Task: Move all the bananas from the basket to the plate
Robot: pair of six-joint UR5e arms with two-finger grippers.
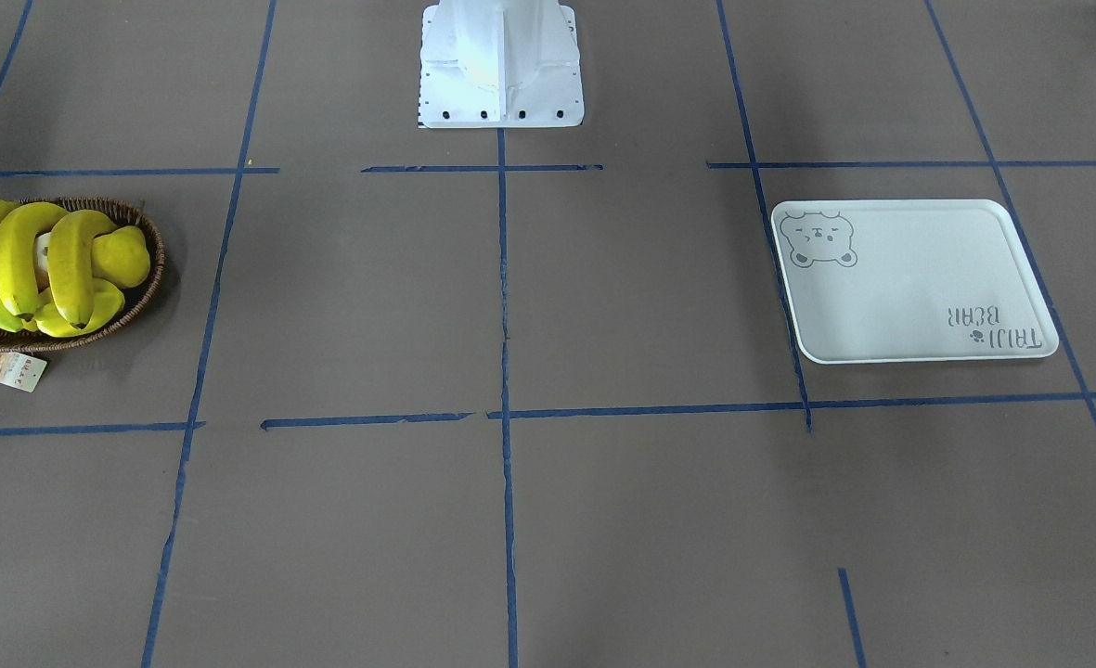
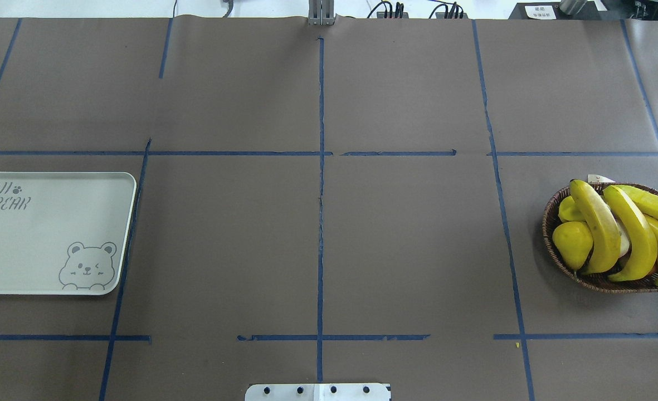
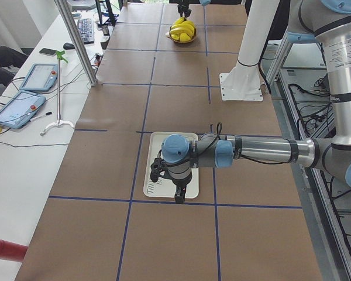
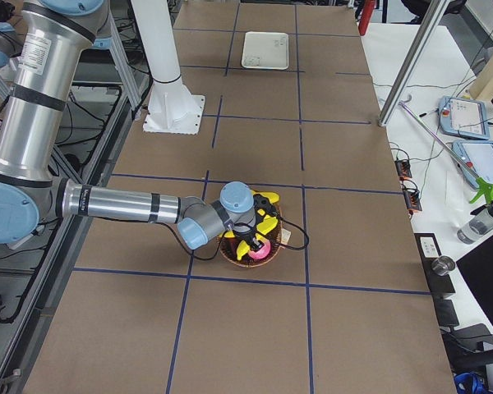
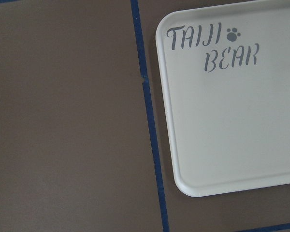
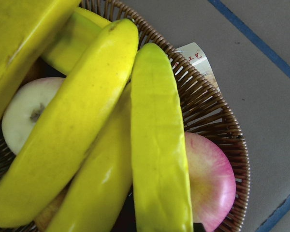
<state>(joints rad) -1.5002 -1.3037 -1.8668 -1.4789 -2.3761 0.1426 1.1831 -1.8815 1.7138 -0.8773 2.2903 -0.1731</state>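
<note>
Bananas [image 2: 635,234] piled in basket [image 2: 607,285] over pink apple [image 6: 210,181], plate [image 2: 39,245] well apart, left hand [image 3: 176,196], right hand [image 4: 253,242], well apart

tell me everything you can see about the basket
The basket is a shallow oval of dark brown woven wicker, upright on the brown table towards the robot's right end. A small paper tag lies on the table at its rim. It is piled full: bananas lie across the top, a yellow pear beside them, a pink apple partly beneath.
</note>
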